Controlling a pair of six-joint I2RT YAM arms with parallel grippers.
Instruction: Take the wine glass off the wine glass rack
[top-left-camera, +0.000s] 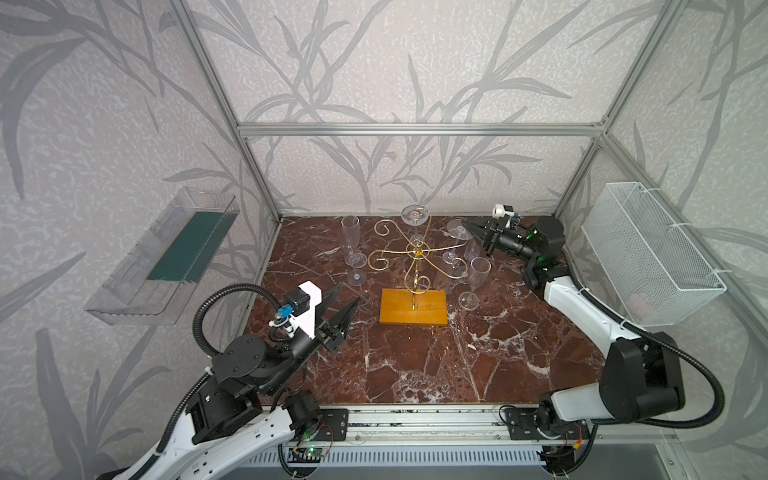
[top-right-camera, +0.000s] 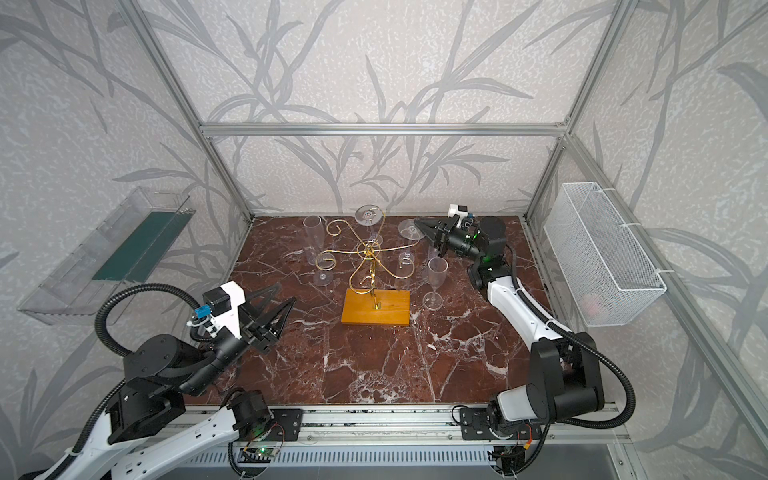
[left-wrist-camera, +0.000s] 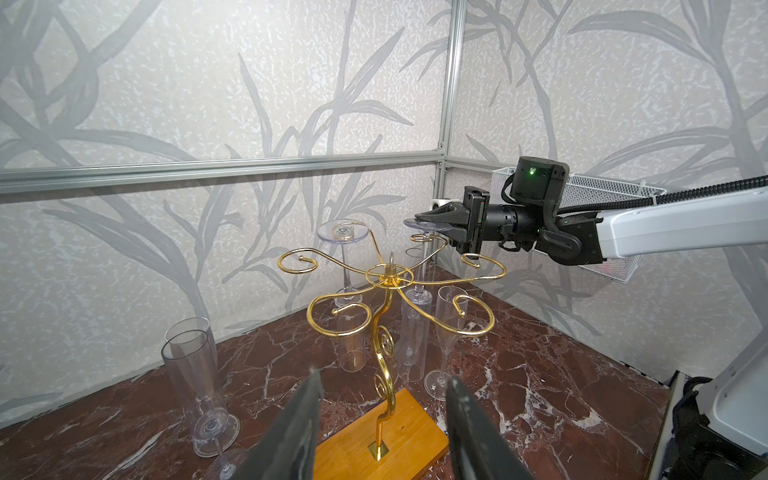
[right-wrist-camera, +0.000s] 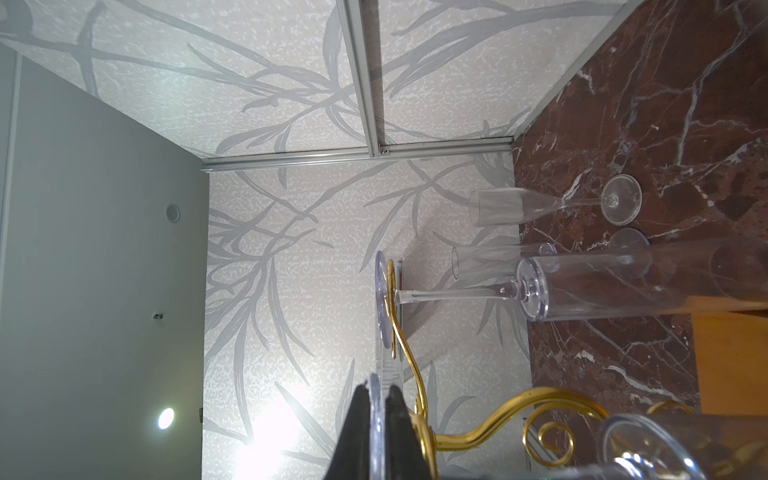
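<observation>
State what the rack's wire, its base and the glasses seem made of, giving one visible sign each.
Rack wire: likely metal, polished gold; thin, with bright glints.
Base: wood, glossy orange-yellow; grain streaks show.
Glasses: clear glass or plastic, undecidable; the tabletop shows through them.

Right end effector (left-wrist-camera: 422, 220) pinches a wine glass (left-wrist-camera: 411, 332) foot on the rack (left-wrist-camera: 390, 279).

Light: bright, even, soft shadows on the counter (top-left-camera: 457, 353).
Glare: ceiling lamp (right-wrist-camera: 166, 417) blooms white in the right wrist view.
Blur: left claw (left-wrist-camera: 385, 378) soft near lens.
</observation>
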